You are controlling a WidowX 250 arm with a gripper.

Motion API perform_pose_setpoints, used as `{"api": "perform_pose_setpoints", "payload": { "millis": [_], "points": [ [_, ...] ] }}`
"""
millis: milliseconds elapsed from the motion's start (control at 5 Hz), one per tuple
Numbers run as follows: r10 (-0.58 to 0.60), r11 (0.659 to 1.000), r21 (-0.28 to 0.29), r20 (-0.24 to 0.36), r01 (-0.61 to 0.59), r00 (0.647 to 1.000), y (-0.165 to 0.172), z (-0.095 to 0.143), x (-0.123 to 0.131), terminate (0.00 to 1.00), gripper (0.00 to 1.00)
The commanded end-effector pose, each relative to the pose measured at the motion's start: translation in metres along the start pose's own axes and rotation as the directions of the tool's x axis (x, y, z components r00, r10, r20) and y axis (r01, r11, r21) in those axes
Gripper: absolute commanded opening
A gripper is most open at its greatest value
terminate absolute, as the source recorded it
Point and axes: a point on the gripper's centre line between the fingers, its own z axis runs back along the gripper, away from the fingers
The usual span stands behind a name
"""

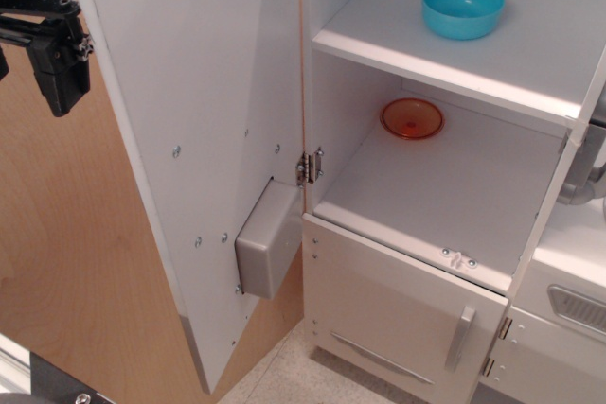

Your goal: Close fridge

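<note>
Up in the top left corner, the black claw point(52, 54) hangs in front of the tan wooden wall point(66, 262), just left of the outer edge of the open door point(189, 139). Only part of it shows, cut by the frame edge, and whether its fingers are parted or pressed together cannot be told; it appears to hold nothing and looks apart from the door, though the view does not settle whether it touches.

The fridge point(454, 186) fills the middle and right, with its large door swung wide toward the camera, inner face showing. A grey box point(268, 251) sits on the back of that door near the hinge point(310, 166). Inside, a blue bowl point(462, 8) rests on the upper white shelf point(530, 63), and an orange bowl point(412, 118) lies at the back of the lower compartment. Below is a smaller white door point(398, 314) with a short silver handle point(460, 337), shut. At the right edge stands a white unit with a grey vent point(578, 307).
</note>
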Motion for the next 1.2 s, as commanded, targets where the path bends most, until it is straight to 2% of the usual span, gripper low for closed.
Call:
{"api": "perform_pose_setpoints", "payload": {
  "millis": [0,200,600,1000],
  "points": [
    [0.000,1.000,0.000,0.000,0.000,1.000,0.000,0.000,0.000,0.00,1.00],
    [-0.036,0.999,-0.019,0.019,0.036,0.999,-0.012,0.004,0.004,0.00,1.00],
    [-0.029,0.998,-0.060,-0.012,0.028,1.000,-0.035,0.005,0.013,0.00,1.00],
    [-0.005,0.998,-0.067,-0.027,0.003,1.000,-0.066,0.008,0.034,0.00,1.00]
  ]
}}
